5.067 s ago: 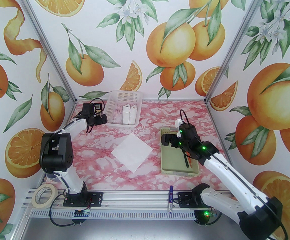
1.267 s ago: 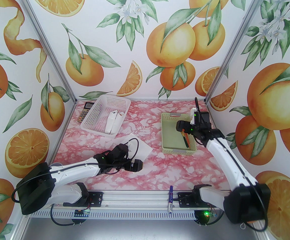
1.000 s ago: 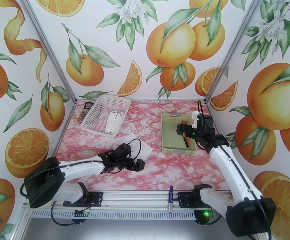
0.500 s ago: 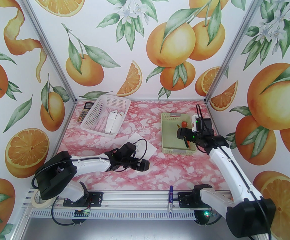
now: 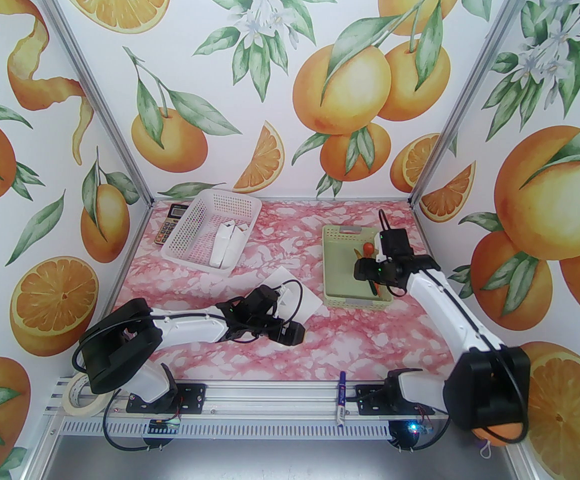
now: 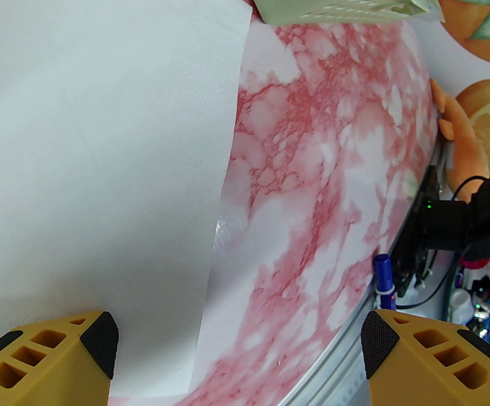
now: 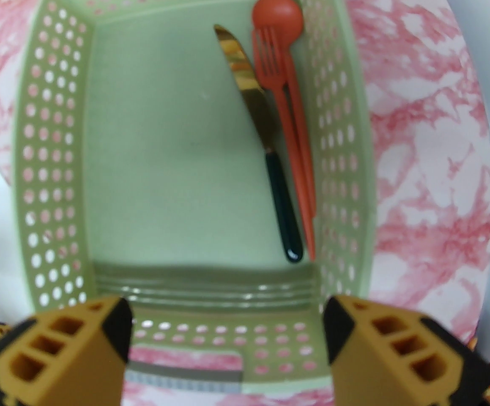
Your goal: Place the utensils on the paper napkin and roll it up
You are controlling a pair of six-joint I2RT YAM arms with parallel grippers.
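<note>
The utensils lie together inside the green basket, close along one side wall. The right tool hangs above this basket with its jaws apart and holds nothing. The left tool, jaws spread wide, is empty, low over the edge of the paper napkin on the desk

White paper napkin: near part hidden beneath left arm from above; cut off by left wrist view's edges (left and top). Orange-red plastic utensils: mid-lengths hidden behind right arm.
</note>
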